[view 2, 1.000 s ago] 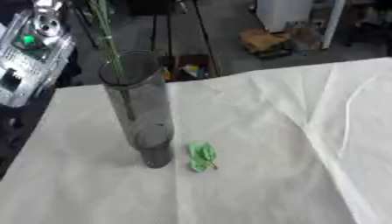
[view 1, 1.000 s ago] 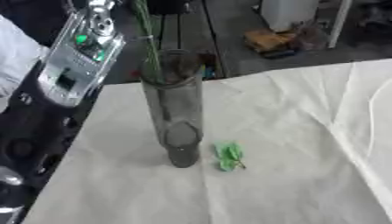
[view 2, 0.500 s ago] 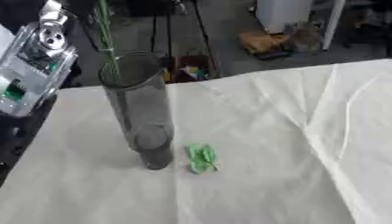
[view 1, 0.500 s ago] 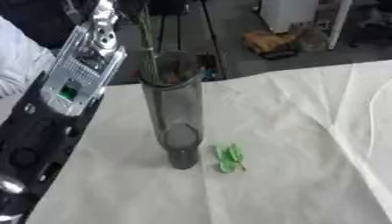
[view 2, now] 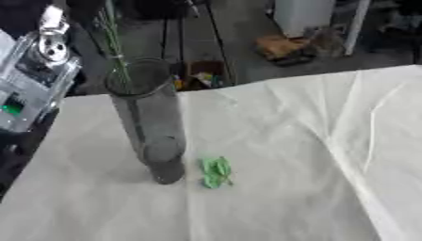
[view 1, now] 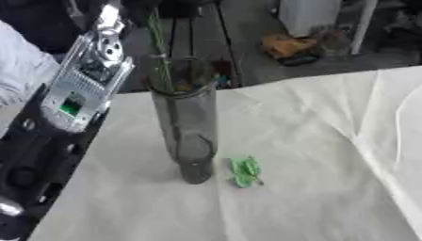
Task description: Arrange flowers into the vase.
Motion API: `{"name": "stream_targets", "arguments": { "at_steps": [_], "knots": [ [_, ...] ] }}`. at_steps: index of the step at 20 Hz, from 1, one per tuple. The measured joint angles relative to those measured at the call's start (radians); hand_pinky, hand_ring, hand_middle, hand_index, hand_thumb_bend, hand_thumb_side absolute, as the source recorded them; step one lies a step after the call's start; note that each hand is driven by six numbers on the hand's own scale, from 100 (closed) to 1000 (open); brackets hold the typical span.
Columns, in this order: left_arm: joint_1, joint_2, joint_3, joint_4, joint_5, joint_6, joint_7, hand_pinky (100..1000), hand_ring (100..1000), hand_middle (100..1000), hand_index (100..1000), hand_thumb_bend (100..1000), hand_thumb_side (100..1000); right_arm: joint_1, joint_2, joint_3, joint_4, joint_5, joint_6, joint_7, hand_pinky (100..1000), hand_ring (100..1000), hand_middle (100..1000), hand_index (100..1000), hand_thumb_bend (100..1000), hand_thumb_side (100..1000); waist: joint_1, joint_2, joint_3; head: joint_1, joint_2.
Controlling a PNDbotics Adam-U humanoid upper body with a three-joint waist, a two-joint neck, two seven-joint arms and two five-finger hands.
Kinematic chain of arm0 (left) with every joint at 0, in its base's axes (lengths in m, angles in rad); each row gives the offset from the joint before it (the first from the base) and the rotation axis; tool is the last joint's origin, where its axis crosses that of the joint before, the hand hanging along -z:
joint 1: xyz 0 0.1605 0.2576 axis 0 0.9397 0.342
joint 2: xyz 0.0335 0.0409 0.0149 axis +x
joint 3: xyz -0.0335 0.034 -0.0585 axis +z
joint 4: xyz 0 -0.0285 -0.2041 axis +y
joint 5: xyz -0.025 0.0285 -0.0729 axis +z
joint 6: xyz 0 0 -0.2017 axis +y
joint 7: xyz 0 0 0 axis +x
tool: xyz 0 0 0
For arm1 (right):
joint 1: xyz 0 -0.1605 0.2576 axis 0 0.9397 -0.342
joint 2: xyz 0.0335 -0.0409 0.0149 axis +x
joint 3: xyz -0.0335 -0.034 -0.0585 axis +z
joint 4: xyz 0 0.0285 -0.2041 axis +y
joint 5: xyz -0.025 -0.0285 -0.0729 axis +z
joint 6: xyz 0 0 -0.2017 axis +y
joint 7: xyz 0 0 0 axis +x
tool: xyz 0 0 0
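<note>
Tall smoky-grey glass cylinder vase (view 1: 188, 127) stands upright on the white cloth-covered table (view 1: 313, 188), thin green stems (view 1: 159, 52) already in it, my left arm (view 1: 58, 117) alongside, hand out of frame so grip unknown, small green leaf sprig (view 1: 246, 171) loose beside the base.

The robot's left arm (view 1: 58, 127) runs from the lower left toward the upper left. Its hand lies beyond the top edge.

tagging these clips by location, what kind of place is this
Probably a lab or workshop rather than a home. A white cloth covers the table holding the vase, the floor behind is bare and dark with a cluttered orange object, and pale equipment stands at the back.
</note>
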Motion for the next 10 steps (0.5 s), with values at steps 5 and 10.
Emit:
{"name": "stream_targets", "arguments": {
  "at_steps": [5, 10],
  "knots": [
    [0.007, 0.001, -0.002, -0.004, 0.009, -0.012, 0.016, 329, 632, 660, 527, 100, 879, 0.0, 0.0, 0.0, 0.0, -0.001, 0.0, 0.0, 471, 459, 348, 646, 100, 933, 0.0, 0.002, 0.0, -0.001, -0.001],
    [0.017, 0.005, -0.013, -0.01, 0.0, -0.023, 0.013, 351, 659, 689, 570, 100, 906, 0.0, 0.0, 0.0, 0.0, -0.001, 0.002, -0.002, 471, 459, 347, 647, 100, 934, 0.0, 0.003, -0.001, -0.002, -0.008]
  ]
}}
